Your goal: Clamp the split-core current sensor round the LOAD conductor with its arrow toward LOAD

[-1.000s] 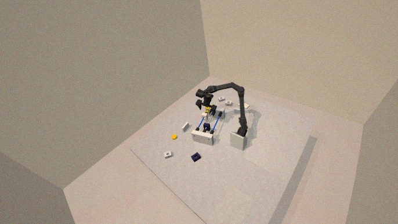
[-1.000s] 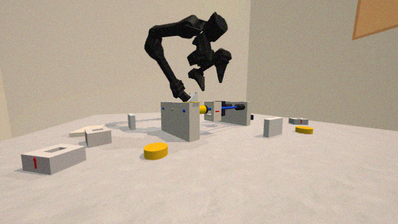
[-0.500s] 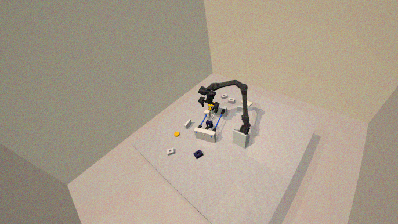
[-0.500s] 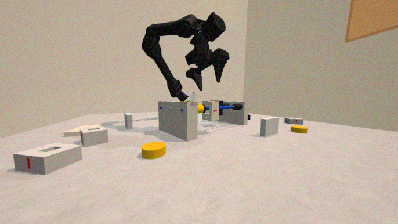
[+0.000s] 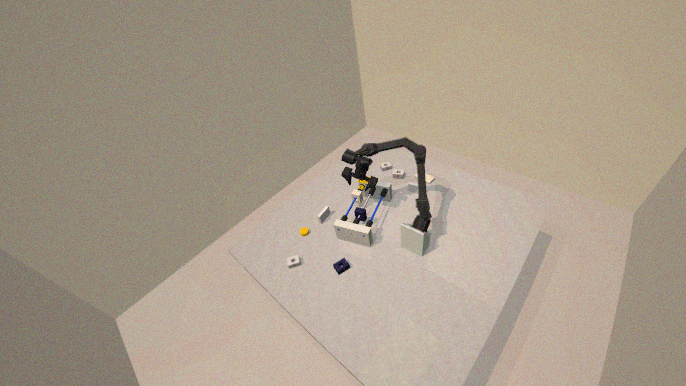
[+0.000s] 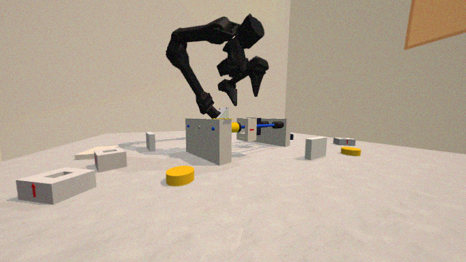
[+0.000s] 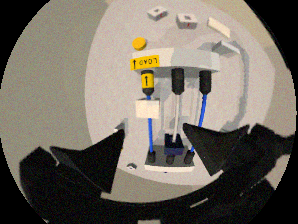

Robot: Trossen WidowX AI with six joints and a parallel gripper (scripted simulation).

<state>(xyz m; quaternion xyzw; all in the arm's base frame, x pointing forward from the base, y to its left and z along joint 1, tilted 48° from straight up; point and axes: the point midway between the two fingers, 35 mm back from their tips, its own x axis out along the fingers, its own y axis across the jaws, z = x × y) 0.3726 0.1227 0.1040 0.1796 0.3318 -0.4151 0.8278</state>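
The pale sensor [image 5: 353, 195] [image 6: 247, 130] [image 7: 145, 108] sits around the blue LOAD conductor [image 5: 350, 208] [image 6: 266, 125] [image 7: 150, 132], close to the yellow sleeve [image 6: 235, 127] [image 7: 147, 81] by the LOAD label [image 7: 145, 62]. Its red arrow [image 6: 251, 129] points toward that sleeve in the exterior view. It looks closed from above; whether the latch is caught cannot be told. My gripper [image 5: 359, 186] [image 6: 246, 100] [image 7: 154, 129] is open and empty, above the conductors and clear of the sensor, its fingers pointing down.
Two upright end blocks [image 5: 353, 234] [image 6: 207, 140] hold three conductors. A dark blue clamp [image 5: 357, 214] [image 7: 173, 144] sits on the middle one. Around the fixture lie pale sensor-like blocks [image 6: 56, 186] [image 6: 110, 159], a dark blue one [image 5: 341, 266], yellow discs [image 6: 180, 176] [image 5: 304, 231] and a grey upright block [image 6: 316, 148].
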